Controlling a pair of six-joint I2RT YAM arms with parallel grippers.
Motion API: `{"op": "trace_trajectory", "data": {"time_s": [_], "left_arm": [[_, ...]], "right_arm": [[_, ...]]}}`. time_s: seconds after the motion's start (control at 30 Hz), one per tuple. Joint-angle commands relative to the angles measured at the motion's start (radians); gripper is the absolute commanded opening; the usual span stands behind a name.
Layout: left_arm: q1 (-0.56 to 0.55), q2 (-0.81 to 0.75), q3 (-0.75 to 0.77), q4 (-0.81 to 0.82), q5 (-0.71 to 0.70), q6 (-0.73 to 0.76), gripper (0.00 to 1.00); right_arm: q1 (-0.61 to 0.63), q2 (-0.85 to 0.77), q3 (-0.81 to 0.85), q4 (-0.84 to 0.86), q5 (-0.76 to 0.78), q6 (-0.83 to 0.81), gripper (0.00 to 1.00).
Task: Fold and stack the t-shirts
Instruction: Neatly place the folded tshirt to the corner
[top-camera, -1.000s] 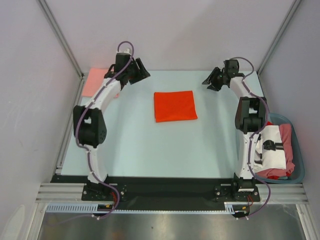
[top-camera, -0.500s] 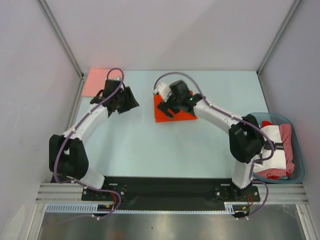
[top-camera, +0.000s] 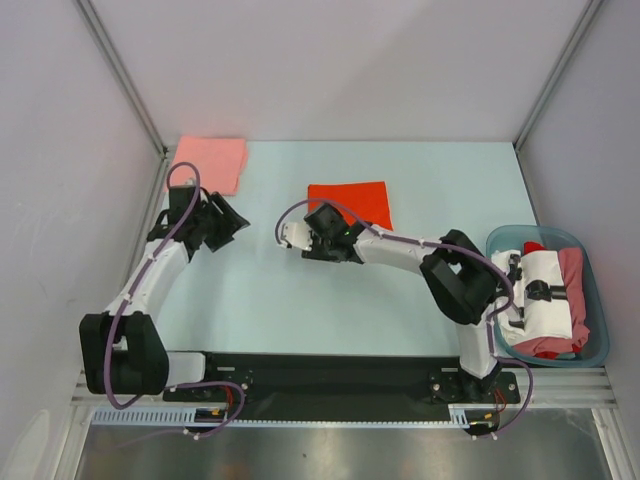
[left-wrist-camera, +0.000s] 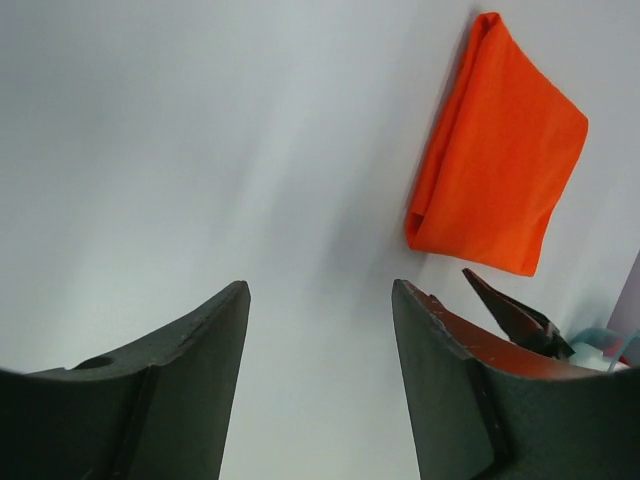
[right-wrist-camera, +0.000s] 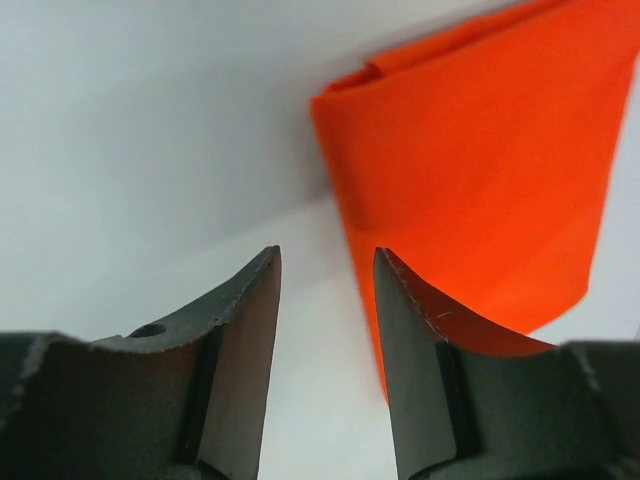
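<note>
A folded orange t-shirt (top-camera: 350, 204) lies flat on the table at mid-back. It also shows in the left wrist view (left-wrist-camera: 500, 150) and the right wrist view (right-wrist-camera: 480, 170). A folded pink t-shirt (top-camera: 208, 163) lies at the back left corner. My right gripper (top-camera: 322, 226) is low by the orange shirt's near left corner, open and empty (right-wrist-camera: 327, 250). My left gripper (top-camera: 230, 222) is left of the orange shirt and well apart from it, open and empty over bare table (left-wrist-camera: 320, 285).
A blue basket (top-camera: 601, 310) at the right near edge holds a white and several red or pink garments (top-camera: 545, 300). Grey walls and metal frame posts close in the table on the left, back and right.
My right gripper has come back off the orange shirt toward its near left corner. My left arm has drawn back to the near left, uncovering the pink shirt.
</note>
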Motion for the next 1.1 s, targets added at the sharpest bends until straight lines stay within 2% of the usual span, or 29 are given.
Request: {"op": "trace_trajectory", "data": {"time_s": [0.0, 0.03, 0.13, 0.4, 0.6, 0.7, 0.73, 0.87, 1.07], "left_arm": [[0.020, -0.029, -0.042, 0.056, 0.075, -0.043, 0.65], [0.056, -0.029, -0.055, 0.060, 0.087, -0.045, 0.65], [0.075, -0.020, -0.068, 0.077, 0.110, -0.050, 0.65], [0.089, 0.028, -0.076, 0.096, 0.155, -0.068, 0.65], [0.109, 0.046, -0.096, 0.108, 0.188, -0.086, 0.71], [0.112, 0.078, -0.101, 0.136, 0.225, -0.100, 0.72], [0.110, 0.094, -0.105, 0.152, 0.236, -0.112, 0.73], [0.110, 0.172, -0.116, 0.234, 0.312, -0.164, 0.77], [0.098, 0.326, -0.119, 0.479, 0.432, -0.296, 0.85]], "right_arm": [[0.031, 0.039, -0.008, 0.055, 0.033, -0.049, 0.47], [0.037, 0.039, -0.011, 0.067, 0.032, -0.050, 0.47], [0.054, 0.063, -0.014, 0.110, 0.062, -0.062, 0.49], [0.071, 0.200, 0.021, 0.271, 0.205, -0.122, 0.49], [0.057, 0.223, 0.049, 0.275, 0.202, -0.136, 0.35], [0.049, 0.237, 0.068, 0.262, 0.196, -0.132, 0.22], [0.048, 0.231, 0.076, 0.260, 0.191, -0.130, 0.15], [0.038, 0.208, 0.087, 0.233, 0.159, -0.115, 0.01], [0.008, 0.128, 0.076, 0.202, 0.110, -0.087, 0.00]]}}
